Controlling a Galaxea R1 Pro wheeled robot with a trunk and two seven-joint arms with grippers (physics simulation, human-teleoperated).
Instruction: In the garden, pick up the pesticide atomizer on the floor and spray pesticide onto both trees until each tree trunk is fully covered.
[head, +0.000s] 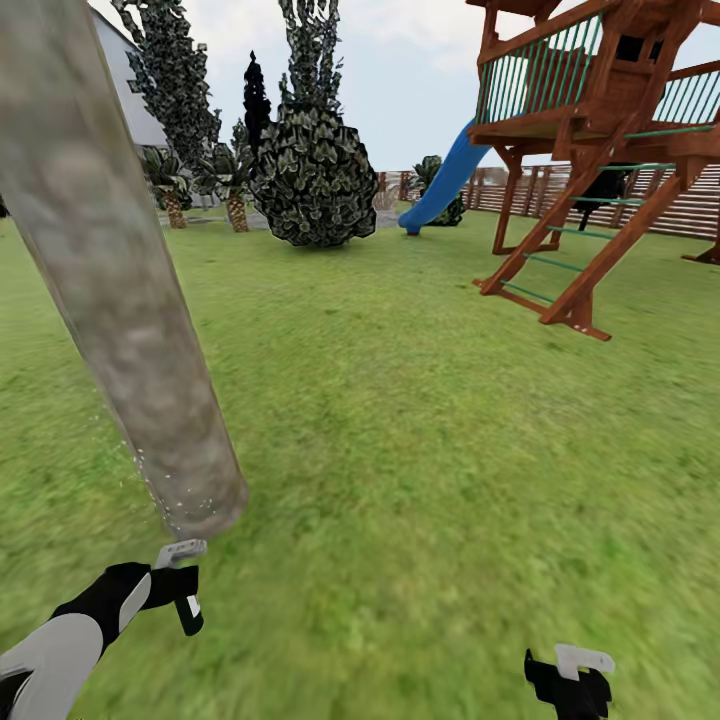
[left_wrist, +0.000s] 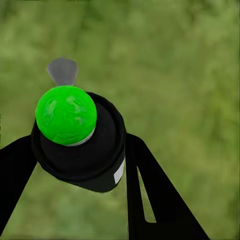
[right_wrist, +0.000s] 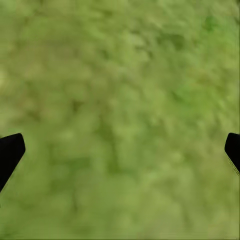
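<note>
One trunk, grey and mottled, leaned across the left of the head view, its foot in the lawn with small white specks scattered on and beside its lower part. Just below that foot sat the left hand, its own grey bracket poking up toward the bark. In the left wrist view the hand's fingers were closed on the atomizer, a black body with a bright green round cap and a grey nozzle beyond it, grass blurred behind. Farther back stood a round dark bush, short palms and tall dark trees. To the right of these rose a wooden tower with a blue slide and a slat fence behind. The right hand hung low over grass, well apart from the trunk; in its wrist view the fingertips stood wide apart at the edges, holding nothing.
</note>
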